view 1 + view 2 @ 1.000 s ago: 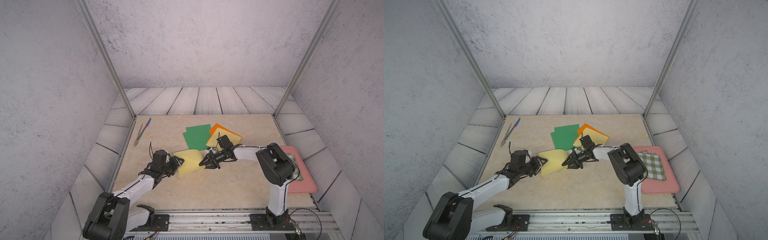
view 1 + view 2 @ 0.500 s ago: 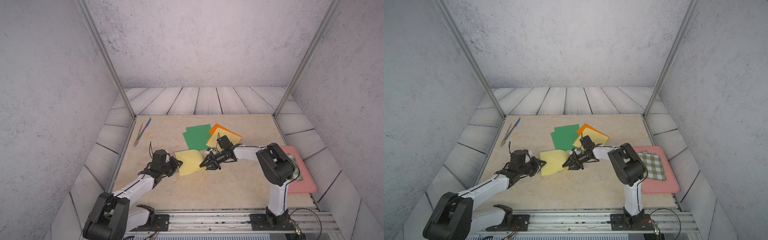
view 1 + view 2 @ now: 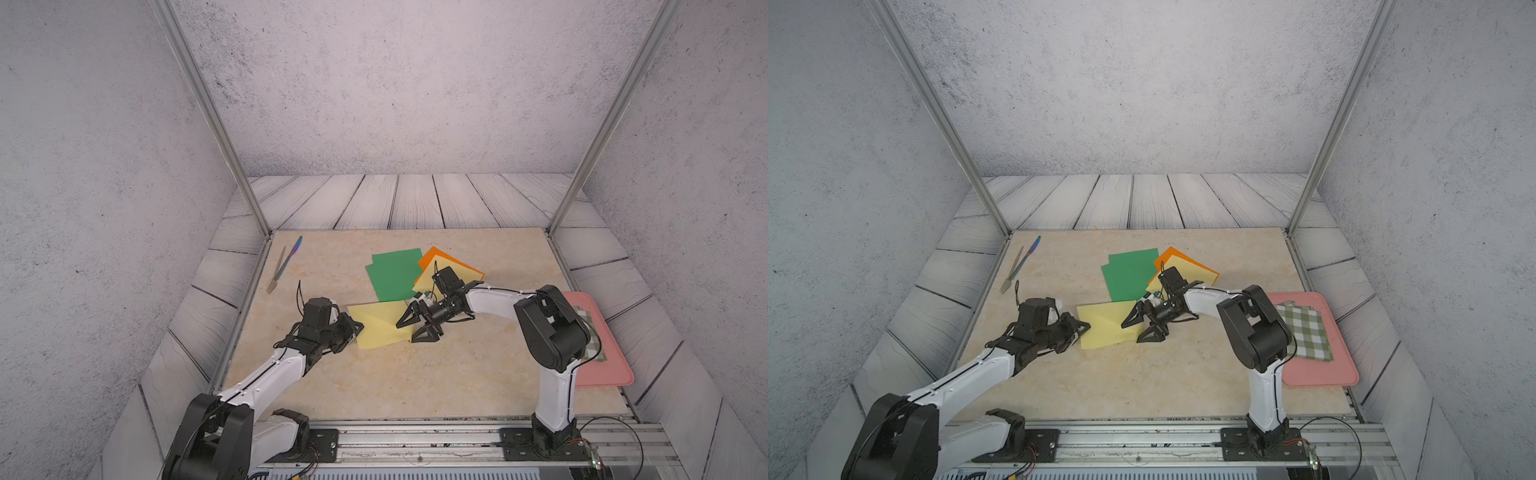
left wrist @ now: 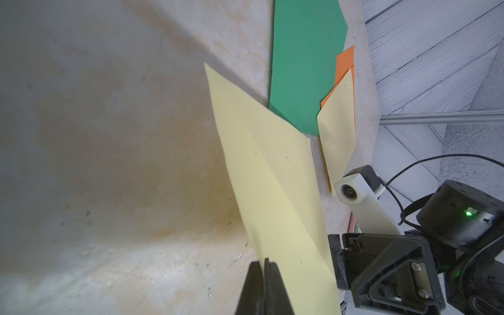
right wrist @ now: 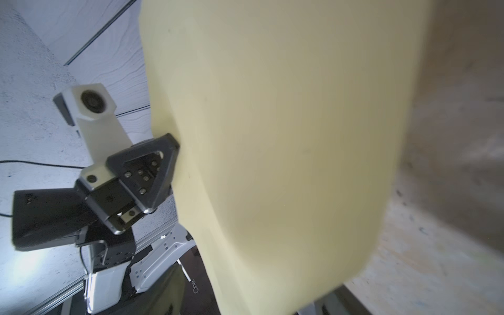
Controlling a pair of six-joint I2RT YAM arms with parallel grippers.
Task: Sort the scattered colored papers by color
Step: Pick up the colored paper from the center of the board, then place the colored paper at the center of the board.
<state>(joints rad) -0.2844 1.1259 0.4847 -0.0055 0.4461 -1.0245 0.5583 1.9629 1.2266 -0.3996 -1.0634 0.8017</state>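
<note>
A pale yellow paper (image 3: 380,324) is sitting near the middle of the table (image 3: 374,382), a little toward its left edge. It is bowing up off the surface rather than lying flat, and a slanting crease is running across it. The left gripper (image 3: 359,328) is pinching the sheet's left edge; in the left wrist view its fingertips (image 4: 264,266) are pressing together with the yellow paper (image 4: 272,177) clamped between them. The right gripper (image 3: 406,332) is hanging at the sheet's right edge with its jaws spread wide, one over the paper and one just past its corner. Whether the right gripper is touching the sheet I cannot tell. In the right wrist view the yellow paper (image 5: 286,136) is filling most of the frame, blurred.

Just beyond it, toward the far edge, green papers (image 3: 395,274) are lying flat in a slightly offset stack. Beside them on the right, a second yellow paper (image 3: 424,280) is covering most of an orange paper (image 3: 432,254), and the right arm is reaching across both.

Near the far left corner a fork (image 3: 277,270) and a slim blue-ended utensil (image 3: 293,251) are lying side by side. At the right edge a pink tray (image 3: 1320,374) is holding a folded green-and-white checked cloth (image 3: 1306,328).
</note>
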